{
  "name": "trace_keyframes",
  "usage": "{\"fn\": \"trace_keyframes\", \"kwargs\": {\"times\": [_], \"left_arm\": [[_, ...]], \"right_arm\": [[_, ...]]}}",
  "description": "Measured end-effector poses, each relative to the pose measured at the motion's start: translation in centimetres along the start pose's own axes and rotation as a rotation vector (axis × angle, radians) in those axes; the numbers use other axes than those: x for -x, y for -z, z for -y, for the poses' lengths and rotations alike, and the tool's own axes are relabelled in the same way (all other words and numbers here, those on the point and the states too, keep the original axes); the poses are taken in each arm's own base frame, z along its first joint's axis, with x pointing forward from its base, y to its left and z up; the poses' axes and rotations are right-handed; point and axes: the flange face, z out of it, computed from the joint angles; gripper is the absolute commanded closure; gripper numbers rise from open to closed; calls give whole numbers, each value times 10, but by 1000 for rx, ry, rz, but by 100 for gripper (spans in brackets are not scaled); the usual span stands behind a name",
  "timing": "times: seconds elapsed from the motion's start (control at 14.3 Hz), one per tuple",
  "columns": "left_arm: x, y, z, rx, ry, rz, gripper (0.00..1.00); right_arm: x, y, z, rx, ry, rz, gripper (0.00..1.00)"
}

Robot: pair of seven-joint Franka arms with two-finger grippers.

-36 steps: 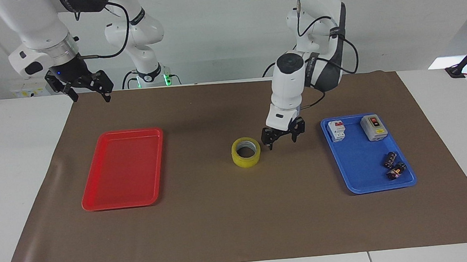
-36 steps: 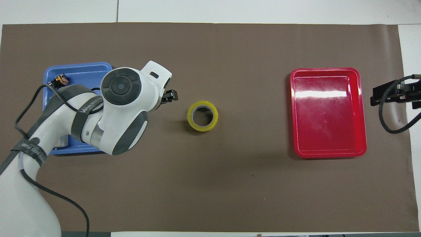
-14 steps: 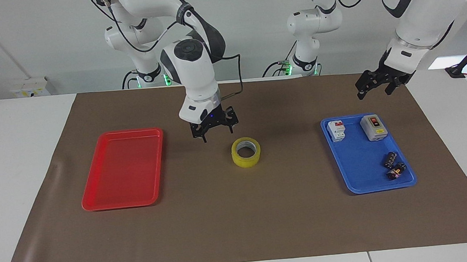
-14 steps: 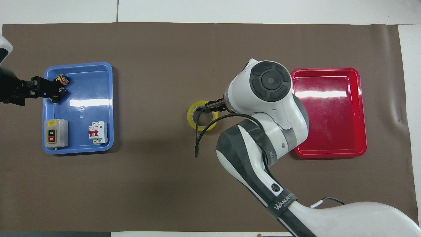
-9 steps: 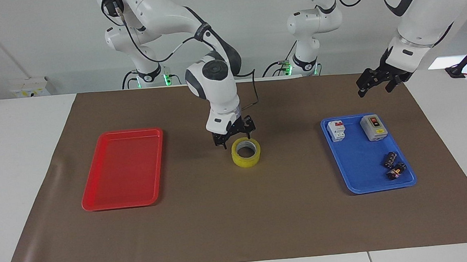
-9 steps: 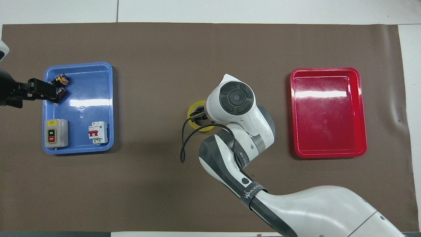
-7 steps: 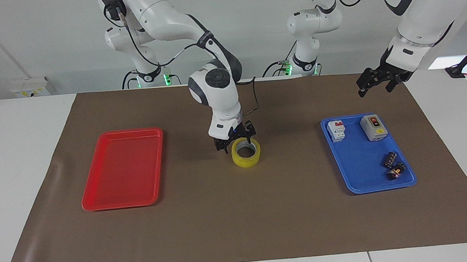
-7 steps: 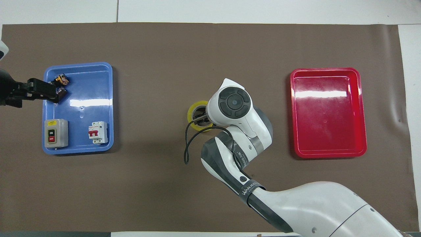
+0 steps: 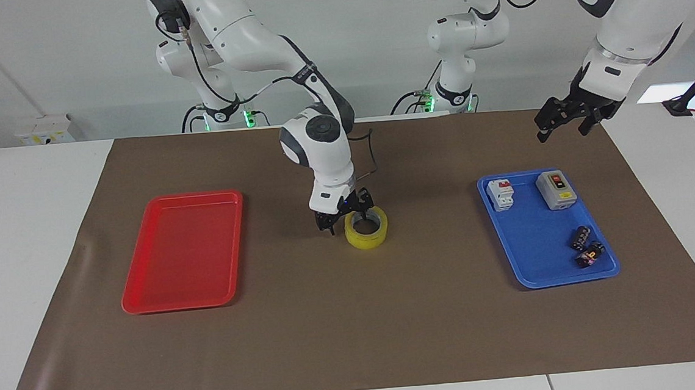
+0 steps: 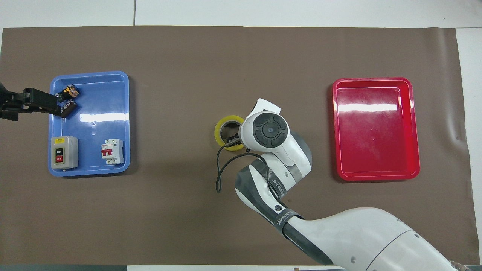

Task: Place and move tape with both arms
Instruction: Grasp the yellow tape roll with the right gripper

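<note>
The tape (image 9: pixel 366 231), a yellow roll with a white core, lies flat in the middle of the brown mat. In the overhead view the right arm's wrist covers part of the tape (image 10: pixel 221 130). My right gripper (image 9: pixel 345 218) is open and low at the tape's rim on the side toward the right arm's end. One finger (image 10: pixel 230 140) shows inside the ring's hole, and the other stands outside the rim. My left gripper (image 9: pixel 563 126) hangs open and empty in the air, over the mat at the blue tray's edge. The overhead view also shows the left gripper (image 10: pixel 41 102) there.
A blue tray (image 9: pixel 530 271) at the left arm's end holds a grey switch box (image 9: pixel 556 189), a white breaker (image 9: pixel 500 194) and small black clips (image 9: pixel 586 247). An empty red tray (image 9: pixel 180 255) sits at the right arm's end. A black cable loops beside the right wrist.
The right gripper swung from beside the red tray over to the tape and came down at its rim. The left gripper rose and moved away from the tape to the blue tray's outer edge. The tape has not moved.
</note>
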Motion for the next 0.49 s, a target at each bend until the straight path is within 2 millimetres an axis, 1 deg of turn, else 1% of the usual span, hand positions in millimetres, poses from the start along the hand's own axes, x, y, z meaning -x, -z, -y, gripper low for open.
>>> {"fn": "trace_keyframes", "kwargs": {"times": [0.14,0.21,0.35,0.49], "left_arm": [[0,1,7,0,0,0,0],[1,2,10,1,-1,-1,0],[2,4,11,1,-2,-4,0],[3,5,12,1,-2,-4,0]], "right_arm": [[3,-5,0,-12,1,-31,0],[5,-7,-1,-15,1,-42,13],[6,-9,-1,-18,1,-49,69],[6,-9,-1,-18,1,-50,100]]}}
